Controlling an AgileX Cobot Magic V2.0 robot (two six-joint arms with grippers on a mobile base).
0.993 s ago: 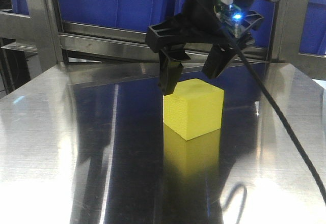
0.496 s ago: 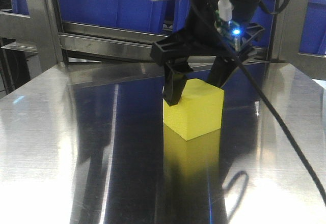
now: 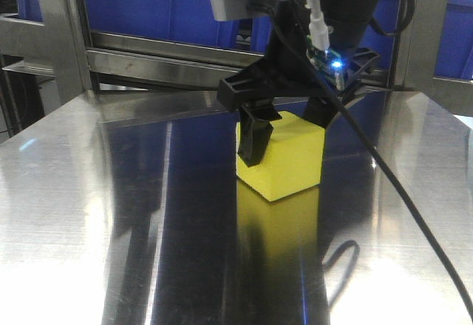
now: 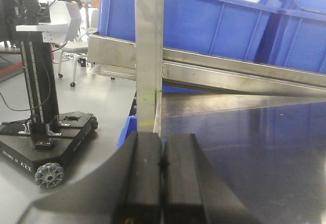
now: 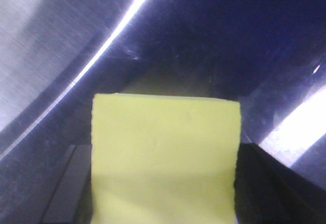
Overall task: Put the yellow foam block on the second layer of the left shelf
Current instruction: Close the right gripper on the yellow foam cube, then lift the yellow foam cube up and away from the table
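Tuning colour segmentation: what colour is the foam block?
The block is bright, plain yellow with no pattern; it shows best in the front-facing view.

The steel tabletop (image 3: 89, 214) lay open left of and in front of the yellow foam block (image 3: 292, 159). Behind it a shelf rail (image 3: 162, 63) and blue bins (image 3: 177, 4) closed the way. A steel upright (image 3: 59, 29) stood rear left, and a black cable (image 3: 414, 218) crossed the right front.

Front camera sits low, fairly close, facing the right claw (image 3: 284, 144) across the table (image 3: 74, 192). Left wrist camera rides behind the left claw (image 4: 162, 183), looking past it to the shelf post (image 4: 149, 56). Right wrist camera stares down, very close. It shares the yellow foam block (image 5: 163, 152) with the front view.
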